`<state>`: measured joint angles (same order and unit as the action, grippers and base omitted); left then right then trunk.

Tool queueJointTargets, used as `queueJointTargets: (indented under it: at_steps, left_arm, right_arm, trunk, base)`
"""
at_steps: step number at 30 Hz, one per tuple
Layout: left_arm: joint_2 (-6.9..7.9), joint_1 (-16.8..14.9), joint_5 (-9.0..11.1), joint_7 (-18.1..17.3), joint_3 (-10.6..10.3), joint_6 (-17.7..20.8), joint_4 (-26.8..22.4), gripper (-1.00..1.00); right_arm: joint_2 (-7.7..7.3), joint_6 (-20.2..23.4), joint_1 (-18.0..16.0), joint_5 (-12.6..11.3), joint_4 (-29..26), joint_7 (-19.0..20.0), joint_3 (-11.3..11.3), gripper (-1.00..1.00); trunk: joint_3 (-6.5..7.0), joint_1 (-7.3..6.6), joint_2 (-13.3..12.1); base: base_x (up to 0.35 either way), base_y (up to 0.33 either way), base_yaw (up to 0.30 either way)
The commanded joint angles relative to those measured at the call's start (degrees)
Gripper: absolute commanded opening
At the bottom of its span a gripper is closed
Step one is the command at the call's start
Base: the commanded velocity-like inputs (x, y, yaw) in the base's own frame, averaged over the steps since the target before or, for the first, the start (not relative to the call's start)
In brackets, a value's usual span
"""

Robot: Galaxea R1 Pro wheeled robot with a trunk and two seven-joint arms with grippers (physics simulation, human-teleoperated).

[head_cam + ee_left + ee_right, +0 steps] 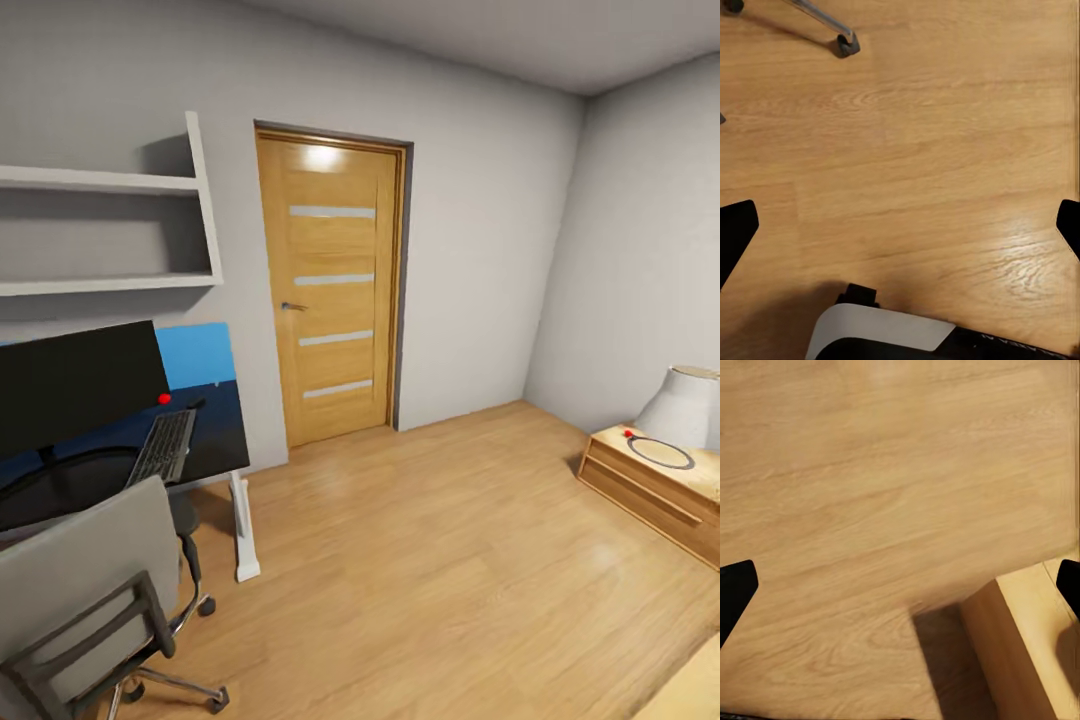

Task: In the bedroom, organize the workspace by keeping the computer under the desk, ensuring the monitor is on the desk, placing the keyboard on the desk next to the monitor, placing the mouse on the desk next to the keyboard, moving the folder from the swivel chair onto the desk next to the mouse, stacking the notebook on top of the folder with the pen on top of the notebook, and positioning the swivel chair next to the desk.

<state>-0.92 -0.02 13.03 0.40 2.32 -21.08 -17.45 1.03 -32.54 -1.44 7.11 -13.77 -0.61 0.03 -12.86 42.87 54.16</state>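
Head view: keyboard (pixel 163 446) on desk (pixel 215 440), beside monitor (pixel 78 384)

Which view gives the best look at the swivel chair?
The head view: the swivel chair shows its grey back, a black armrest and part of the chrome base beside the desk. The left wrist view catches just one chrome leg and two castors.

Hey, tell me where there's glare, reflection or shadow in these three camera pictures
Head view: a bright glare patch at the top of the door, and the glossy desk mirrors the blue wall panel. Left wrist view: a pale sheen on the floor, with dark shadow near the robot's base. Right wrist view: a wooden box casts a soft shadow beside it.
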Motion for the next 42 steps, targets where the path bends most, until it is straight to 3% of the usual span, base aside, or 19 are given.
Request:
queueJointTargets:
  at_steps: [1,22,42]
  left_arm:
    - [-0.04,-0.01,-0.11,0.04,0.22,-0.1,-0.04,1.0]
    - [0.06,-0.04,-0.12,-0.05,0.14,-0.14,-0.04,1.0]
    - [0.06,-0.01,-0.11,-0.05,0.17,-0.1,-0.04,1.0]
  right_arm:
    - [0.01,-0.16,-0.05,0.29,0.05,-0.07,-0.03,1.0]
    - [0.02,-0.16,-0.05,0.36,0.14,-0.06,0.06,1.0]
    - [0.02,-0.16,-0.05,0.36,0.1,-0.17,0.06,1.0]
  trunk:
    - [-0.07,0.04,0.04]
    - [-0.07,0.04,0.04]
    - [-0.07,0.04,0.04]
  base:
    - [0.338,0.015,-0.264]
    - [0.34,0.012,-0.259]
    - [0.311,0.202,-0.017]
